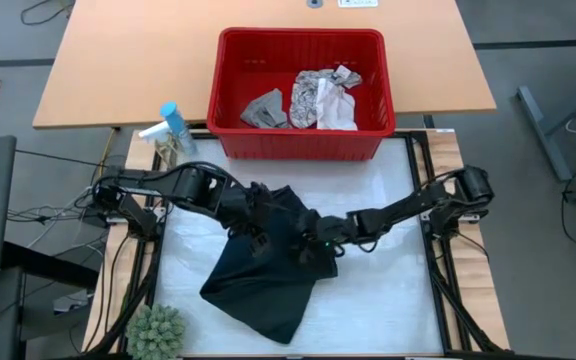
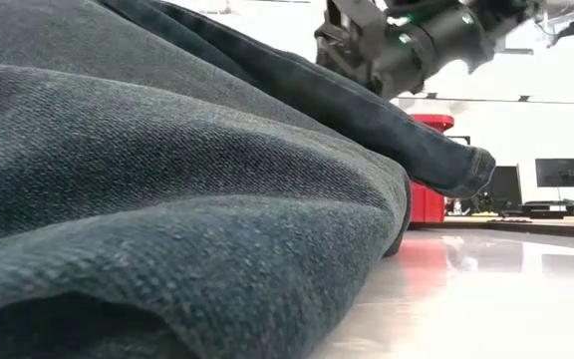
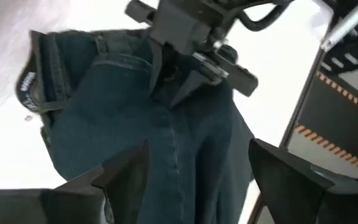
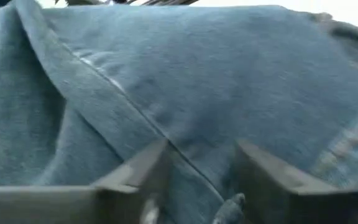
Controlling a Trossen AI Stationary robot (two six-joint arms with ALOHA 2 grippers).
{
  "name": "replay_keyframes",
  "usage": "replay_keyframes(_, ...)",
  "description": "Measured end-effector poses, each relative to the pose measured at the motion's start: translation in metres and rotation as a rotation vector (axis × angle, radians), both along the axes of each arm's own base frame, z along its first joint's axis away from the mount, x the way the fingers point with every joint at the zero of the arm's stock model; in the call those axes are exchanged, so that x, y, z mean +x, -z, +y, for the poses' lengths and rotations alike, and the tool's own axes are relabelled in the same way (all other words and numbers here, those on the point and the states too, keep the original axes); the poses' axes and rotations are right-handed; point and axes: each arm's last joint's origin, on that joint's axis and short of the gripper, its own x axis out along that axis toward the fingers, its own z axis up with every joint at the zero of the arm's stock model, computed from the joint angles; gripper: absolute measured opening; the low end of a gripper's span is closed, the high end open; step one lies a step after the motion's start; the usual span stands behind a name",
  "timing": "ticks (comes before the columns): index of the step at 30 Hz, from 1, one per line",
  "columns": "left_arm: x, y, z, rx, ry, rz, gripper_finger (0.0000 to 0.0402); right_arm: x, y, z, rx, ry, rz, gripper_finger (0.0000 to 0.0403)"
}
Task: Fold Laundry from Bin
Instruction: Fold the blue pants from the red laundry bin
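One garment is out of the red bin and lies on the white work surface of the desk: a pair of dark jeans, bunched and crumpled near the middle, one end trailing toward the near edge. It is not yet spread flat, so no fold looks made.

The left gripper hovers over the jeans with its fingers spread apart and nothing between them. The right gripper is close over the denim along a seam; whether its fingers have taken hold of the cloth I cannot tell.

Still in the bin, at the far edge of the work surface, are a grey cloth, a leaf-patterned cloth and a small white cloth. My judgement: the task is early, with the first piece to straighten and fold and three more to follow.
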Motion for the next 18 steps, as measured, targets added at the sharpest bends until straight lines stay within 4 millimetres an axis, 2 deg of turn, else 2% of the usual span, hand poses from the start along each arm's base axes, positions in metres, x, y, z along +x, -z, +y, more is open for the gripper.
replay_keyframes(3, -0.002, 0.000, -0.009, 0.012, 0.033, 0.000, 0.0263, 0.010, -0.012, 0.006, -0.013, -0.014, 0.051, 0.0037)
replay_keyframes(4, -0.003, 0.000, -0.012, 0.022, 0.042, 0.000, 0.0263, 0.012, -0.017, 0.009, -0.022, -0.010, 0.067, 0.0023)
replay_keyframes(7, -0.006, -0.001, -0.018, 0.046, 0.072, -0.008, 0.0263, 0.010, -0.031, 0.013, -0.075, 0.063, 0.178, 0.0029)
replay_keyframes(9, -0.009, -0.003, -0.021, 0.045, 0.076, -0.017, 0.0263, 0.001, -0.039, 0.012, -0.160, 0.120, 0.293, 0.0039)
replay_keyframes(13, -0.020, -0.016, -0.025, 0.009, 0.072, -0.082, 0.0263, -0.011, -0.055, 0.002, -0.285, 0.200, 0.462, 0.0049)
replay_keyframes(15, -0.029, -0.028, -0.026, -0.013, 0.075, -0.148, 0.0263, -0.011, -0.065, -0.007, -0.280, 0.226, 0.468, 0.0051)
replay_keyframes(18, -0.044, -0.047, -0.021, -0.035, 0.044, -0.265, 0.0263, -0.007, -0.071, -0.025, -0.150, 0.264, 0.445, 0.0052)
